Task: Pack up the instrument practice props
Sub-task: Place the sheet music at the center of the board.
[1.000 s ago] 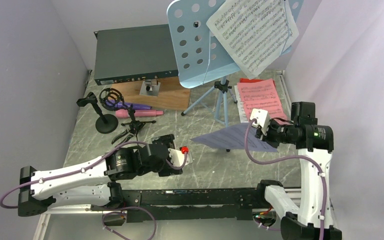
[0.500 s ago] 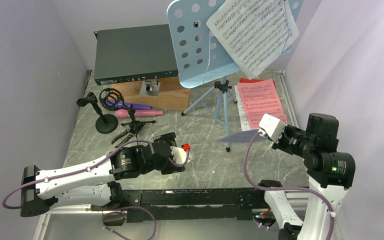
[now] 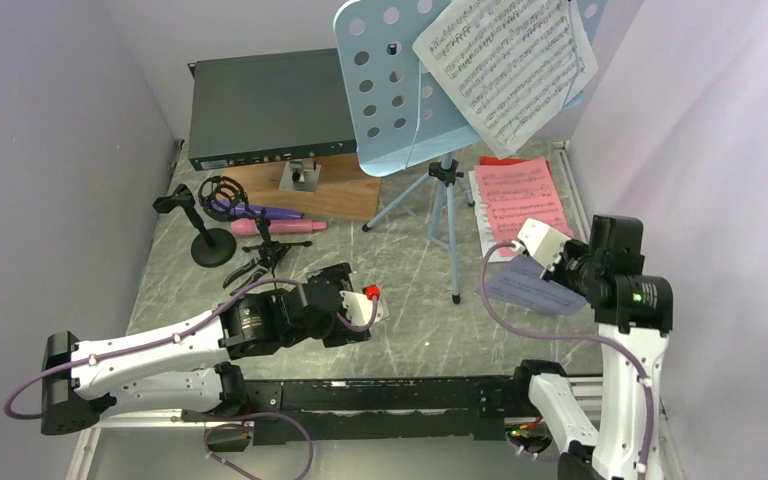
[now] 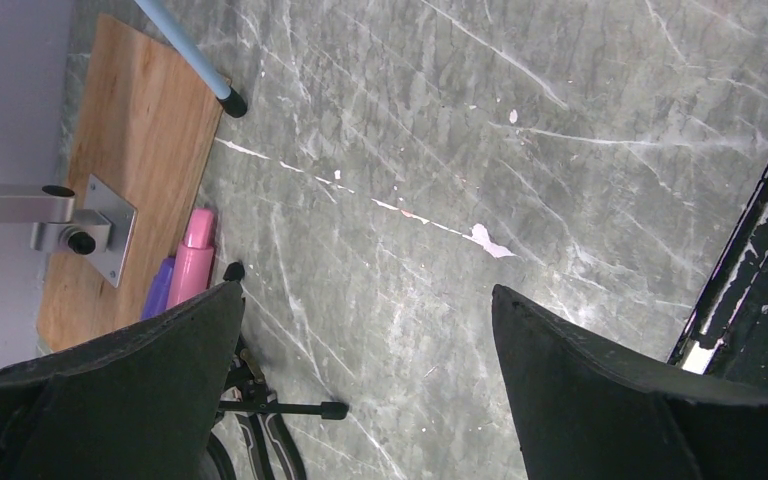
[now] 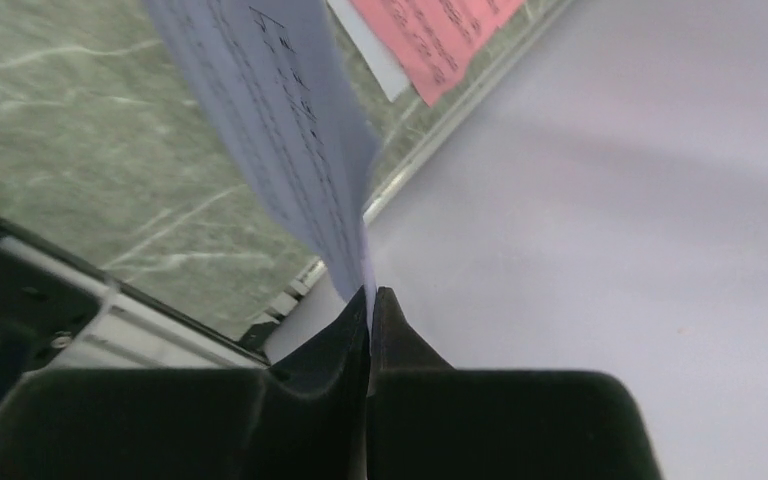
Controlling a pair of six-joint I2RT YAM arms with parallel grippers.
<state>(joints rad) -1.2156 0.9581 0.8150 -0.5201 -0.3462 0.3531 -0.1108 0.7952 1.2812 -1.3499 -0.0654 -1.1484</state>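
While the top view hides its jaws behind the wrist, the left gripper [image 4: 365, 295] shows in its own camera spread wide over the table [image 4: 480, 130], holding nothing, with the pink marker [image 4: 195, 265] just beyond its left finger. Farther right, the light-blue music tripod [image 3: 390, 90] carries the white sheet [image 3: 505, 60]. At the right, the right gripper [image 5: 370, 295] is clamped tight on an edge of the lavender sheet [image 5: 280, 110], lifted near the red sheet [image 3: 520, 200].
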